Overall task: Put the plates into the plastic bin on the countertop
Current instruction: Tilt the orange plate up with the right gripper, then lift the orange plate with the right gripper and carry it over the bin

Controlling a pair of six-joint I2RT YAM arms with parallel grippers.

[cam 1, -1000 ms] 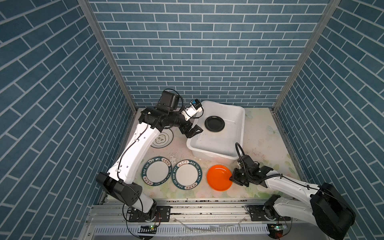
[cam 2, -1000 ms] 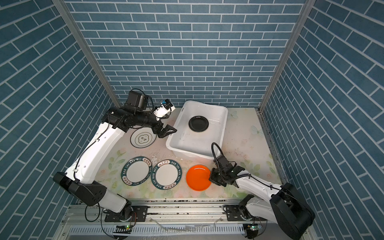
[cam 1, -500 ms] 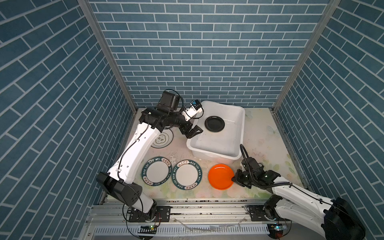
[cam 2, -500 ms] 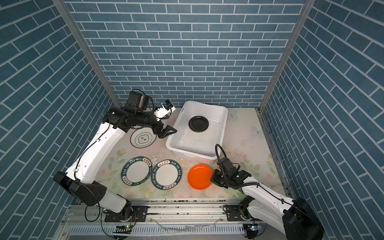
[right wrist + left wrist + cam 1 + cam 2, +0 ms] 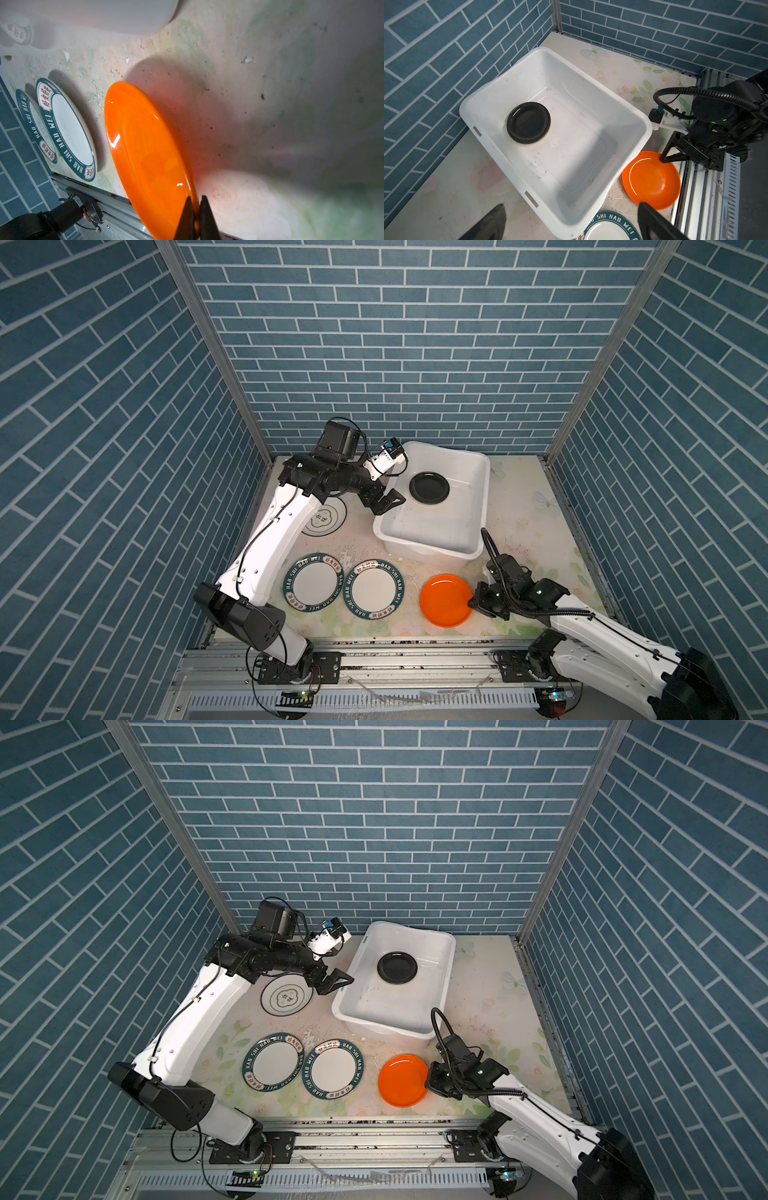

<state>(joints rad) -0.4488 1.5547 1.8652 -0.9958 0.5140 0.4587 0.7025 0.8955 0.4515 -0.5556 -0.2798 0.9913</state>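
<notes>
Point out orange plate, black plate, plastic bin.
orange plate (image 5: 444, 600): in a top view, centre of well.
black plate (image 5: 528, 122): left wrist view, centre of face.
plastic bin (image 5: 395, 1004): in a top view, bare floor.

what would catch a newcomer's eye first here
The bright orange plate near the front edge, its rim pinched by the right hand. Next, the black plate lying inside the white plastic bin at the back, with the open left hand beside its rim. Two green-rimmed lettered plates sit side by side left of the orange one.
</notes>
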